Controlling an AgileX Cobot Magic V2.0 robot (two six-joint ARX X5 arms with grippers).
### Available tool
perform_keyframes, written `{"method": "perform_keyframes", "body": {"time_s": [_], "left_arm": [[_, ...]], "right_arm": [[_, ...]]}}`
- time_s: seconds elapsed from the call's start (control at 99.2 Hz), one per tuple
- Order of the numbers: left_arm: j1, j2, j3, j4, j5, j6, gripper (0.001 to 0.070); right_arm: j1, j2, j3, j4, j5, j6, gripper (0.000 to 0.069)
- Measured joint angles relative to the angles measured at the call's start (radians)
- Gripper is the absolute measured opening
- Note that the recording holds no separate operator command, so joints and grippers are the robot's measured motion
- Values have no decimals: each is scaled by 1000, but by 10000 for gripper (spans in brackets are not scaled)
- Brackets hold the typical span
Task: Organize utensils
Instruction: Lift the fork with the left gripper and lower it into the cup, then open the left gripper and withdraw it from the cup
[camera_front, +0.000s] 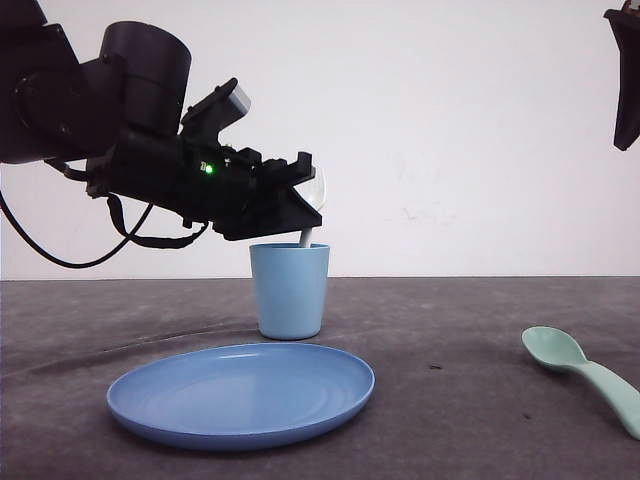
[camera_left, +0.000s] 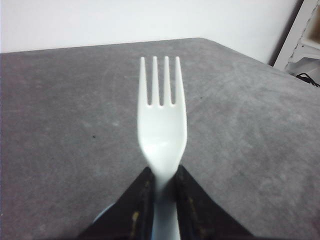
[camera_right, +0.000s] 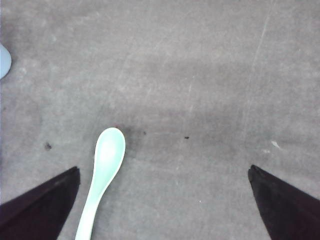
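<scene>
1. Front view: the left pincer (camera_front: 303, 205) hangs over the light blue cup (camera_front: 289, 290), the fork (camera_front: 306, 237) handle dipping into it; the blue plate (camera_front: 241, 393) sits bare.
2. Left wrist view: the pincer is clamped on the fork's handle, tines up.
3. Right wrist view: the right pincer (camera_right: 162, 200) is spread wide, holding nothing, above the mint-green spoon (camera_right: 102, 172) lying on the table (camera_right: 210, 75).

Matte black left arm (camera_front: 120, 130) with cylindrical joint housing, small green indicator light, looped black cable beneath; black wedge-shaped fingers (camera_right: 40, 205) on the right gripper (camera_right: 165, 200).

Bare table (camera_front: 470, 330) lies open between cup (camera_front: 290, 295) and spoon (camera_front: 585, 372).
</scene>
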Motion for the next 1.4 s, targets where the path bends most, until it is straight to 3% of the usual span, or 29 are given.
{"method": "perform_keyframes", "body": {"time_s": [0.272, 0.333, 0.494, 0.665, 0.817, 0.938, 1.21, 1.311, 1.401], "left_arm": [[0, 7, 0, -2, 0, 0, 50], [0, 7, 0, -2, 0, 0, 95], [0, 7, 0, 5, 1, 0, 295], [0, -24, 0, -21, 2, -20, 329], [4, -198, 0, -109, 4, -25, 331], [27, -355, 2, -237, 6, -25, 331], [138, -705, 2, -665, -2, -22, 331], [192, -827, 2, -838, -50, -2, 331], [240, -912, 2, -998, -129, 35, 331]], "right_arm": [[0, 0, 0, -11, 0, 0, 681], [0, 0, 0, -11, 0, 0, 681], [0, 0, 0, -10, 0, 0, 681], [0, 0, 0, -8, -7, 0, 681], [11, 31, 0, -6, -48, 4, 681], [40, 93, 0, 5, -51, 23, 681], [133, 277, 0, 60, -52, 61, 681], [156, 337, 0, 95, -52, 72, 681], [175, 387, 0, 128, -52, 74, 681]]}}
